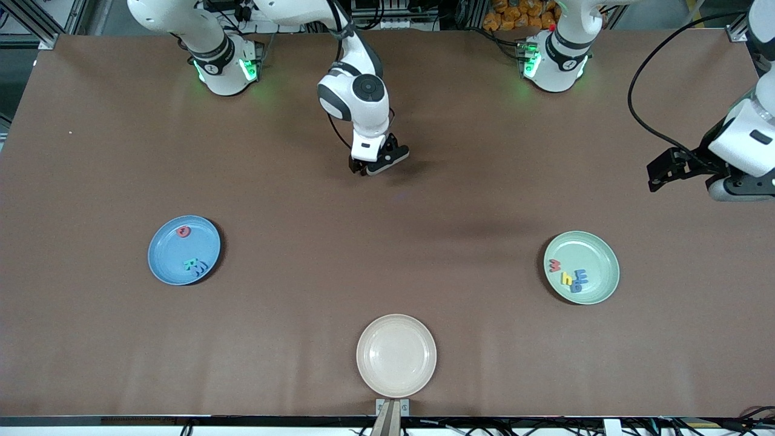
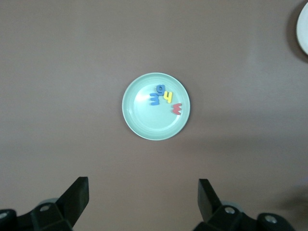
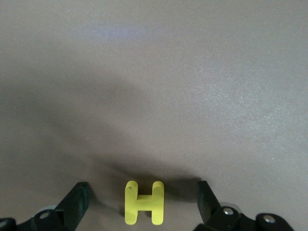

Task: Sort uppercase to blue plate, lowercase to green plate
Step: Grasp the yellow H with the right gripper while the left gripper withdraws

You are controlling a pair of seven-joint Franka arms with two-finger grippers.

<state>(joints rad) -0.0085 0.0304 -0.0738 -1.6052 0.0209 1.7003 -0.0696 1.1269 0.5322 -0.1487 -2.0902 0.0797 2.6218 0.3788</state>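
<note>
**Yellow H between open fingers**

The right tool (image 1: 376, 162), fully open and gripping nothing, sits low over the brown table (image 1: 460, 181) with the yellow foam capital H (image 3: 144, 202) lying between its fingers. The left tool (image 2: 143, 202), equally open and empty, hangs above the pale mint-green round plate (image 2: 139, 122) holding the small lowercase foam letters (image 2: 164, 98)

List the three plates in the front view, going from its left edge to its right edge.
blue plate → cream plate → green plate
</note>
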